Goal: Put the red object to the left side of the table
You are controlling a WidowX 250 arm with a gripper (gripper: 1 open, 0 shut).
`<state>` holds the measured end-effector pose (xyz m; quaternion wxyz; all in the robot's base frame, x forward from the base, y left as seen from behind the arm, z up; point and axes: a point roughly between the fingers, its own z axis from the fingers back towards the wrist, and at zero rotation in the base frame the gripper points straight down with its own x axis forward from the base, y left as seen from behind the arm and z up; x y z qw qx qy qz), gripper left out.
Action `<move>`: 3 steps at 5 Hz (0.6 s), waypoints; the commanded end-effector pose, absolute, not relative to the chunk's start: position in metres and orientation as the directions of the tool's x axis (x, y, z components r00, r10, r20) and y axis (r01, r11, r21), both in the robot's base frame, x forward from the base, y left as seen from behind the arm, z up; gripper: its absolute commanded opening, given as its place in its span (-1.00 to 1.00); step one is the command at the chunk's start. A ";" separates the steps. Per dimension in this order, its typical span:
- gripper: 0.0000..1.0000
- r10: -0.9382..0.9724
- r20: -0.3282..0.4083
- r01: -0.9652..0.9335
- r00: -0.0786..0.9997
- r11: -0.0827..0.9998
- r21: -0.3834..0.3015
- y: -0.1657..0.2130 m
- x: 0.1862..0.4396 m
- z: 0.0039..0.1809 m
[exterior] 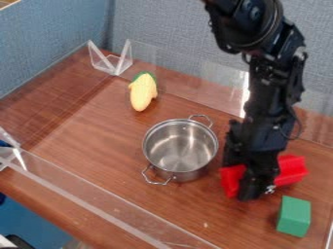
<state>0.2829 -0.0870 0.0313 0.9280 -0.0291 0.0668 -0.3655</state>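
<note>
End effector point(256, 181) clamped on the red object point(268, 175), just right of the steel pot point(182, 151) on the bench point(78, 107). Risks: block clips the pot rim heading left, or slips because the grip looks off-centre.
</note>
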 end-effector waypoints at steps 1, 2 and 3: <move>-1.00 -0.707 -0.049 0.703 0.706 0.707 -0.079 -0.074 0.280 0.040; -1.00 -0.726 -0.054 0.721 0.685 0.687 -0.085 -0.058 0.269 0.037; -1.00 -0.708 -0.052 0.703 0.704 0.706 -0.085 -0.056 0.269 0.034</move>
